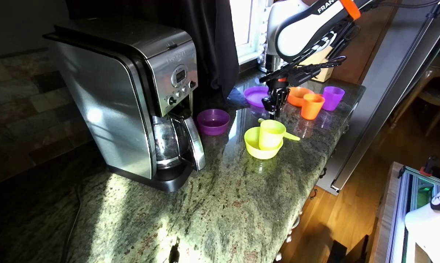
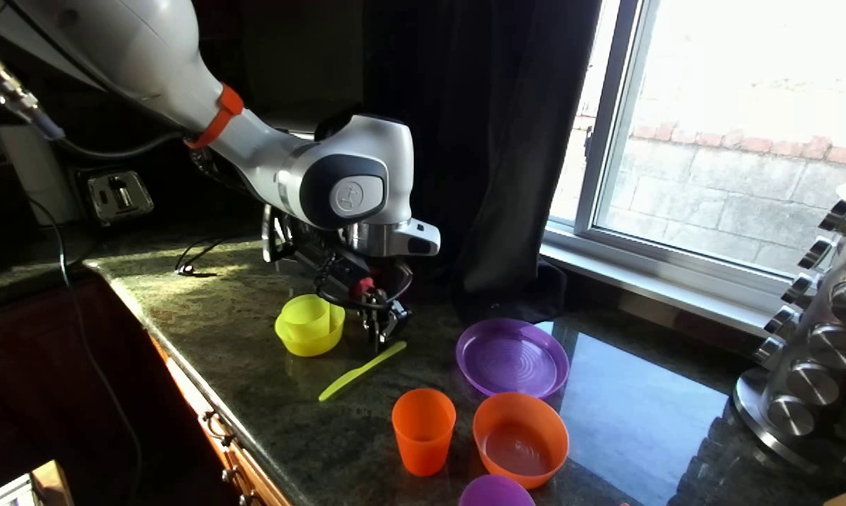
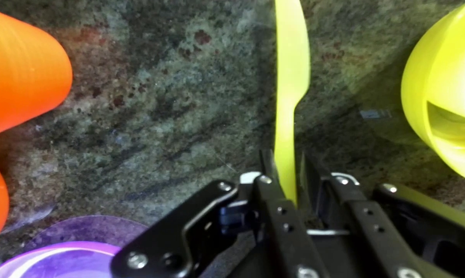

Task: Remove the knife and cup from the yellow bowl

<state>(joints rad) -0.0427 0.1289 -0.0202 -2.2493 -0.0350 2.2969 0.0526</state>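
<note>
The yellow knife (image 3: pixel 292 69) lies on the counter beside the bowl, outside it, and it also shows in both exterior views (image 1: pixel 292 136) (image 2: pixel 361 372). The yellow cup (image 1: pixel 273 135) stands in the yellow bowl (image 1: pixel 254 144), and both show in an exterior view too, the cup (image 2: pixel 308 318) and the bowl (image 2: pixel 317 346). In the wrist view the bowl (image 3: pixel 416 92) is at the right edge, partly cut off. My gripper (image 3: pixel 285 160) is low over the counter, its fingers on either side of the knife handle, with a narrow gap visible. It is partly open.
An orange cup (image 2: pixel 424 432), an orange bowl (image 2: pixel 521 439), a purple plate (image 2: pixel 513 358) and a purple cup (image 1: pixel 333 98) stand near the knife. A purple bowl (image 1: pixel 213 122) stands beside the coffee maker (image 1: pixel 132 98). A spice rack (image 2: pixel 816 351) stands by the window.
</note>
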